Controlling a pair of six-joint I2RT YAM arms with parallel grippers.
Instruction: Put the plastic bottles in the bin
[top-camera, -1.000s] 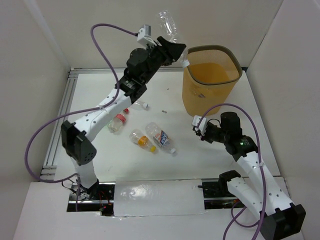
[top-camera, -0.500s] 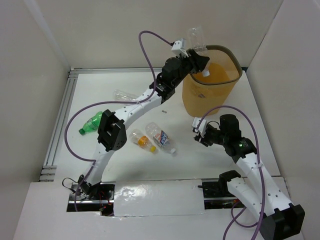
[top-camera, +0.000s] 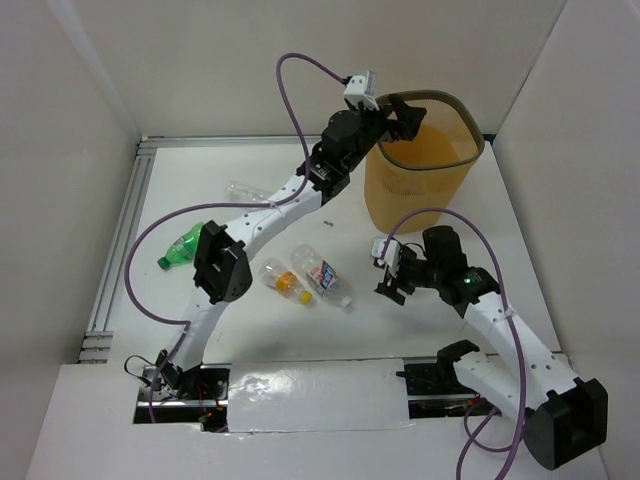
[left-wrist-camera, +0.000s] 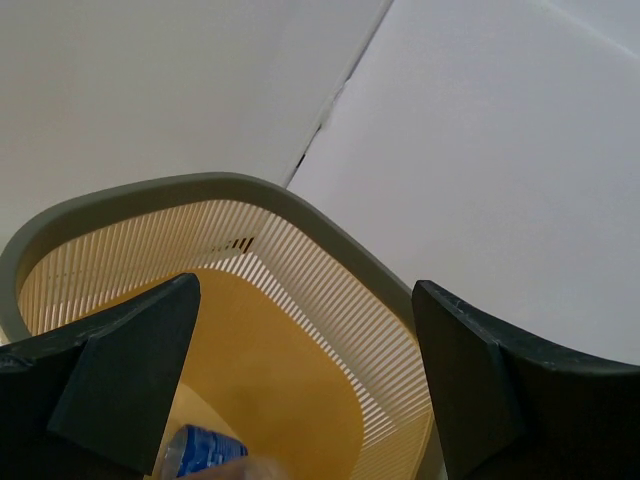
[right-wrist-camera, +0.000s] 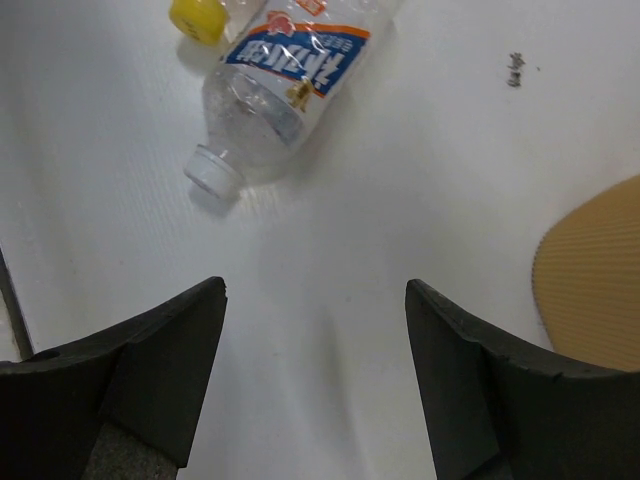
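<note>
My left gripper (top-camera: 400, 110) (left-wrist-camera: 305, 290) hangs open over the mouth of the yellow-orange mesh bin (top-camera: 420, 180) (left-wrist-camera: 300, 215). A blurred bottle with a blue label (left-wrist-camera: 200, 452) is inside the bin below the jaws, free of them. On the table lie a green bottle (top-camera: 180, 248), a clear bottle (top-camera: 245, 190), an orange-capped bottle (top-camera: 283, 280) and a white-capped bottle with a blue-orange label (top-camera: 327, 277) (right-wrist-camera: 280, 80). My right gripper (top-camera: 387, 276) (right-wrist-camera: 315, 290) is open and empty, low over the table just right of that labelled bottle.
White walls enclose the table on three sides. A small dark speck (top-camera: 327, 222) (right-wrist-camera: 515, 68) lies left of the bin. The bin's wall (right-wrist-camera: 595, 290) shows at the right edge of the right wrist view. A metal rail (top-camera: 120, 240) runs along the table's left side.
The left gripper opened over the bin and the clear bottle it held dropped in. The right gripper opened and moved left and down toward the labelled bottle.
</note>
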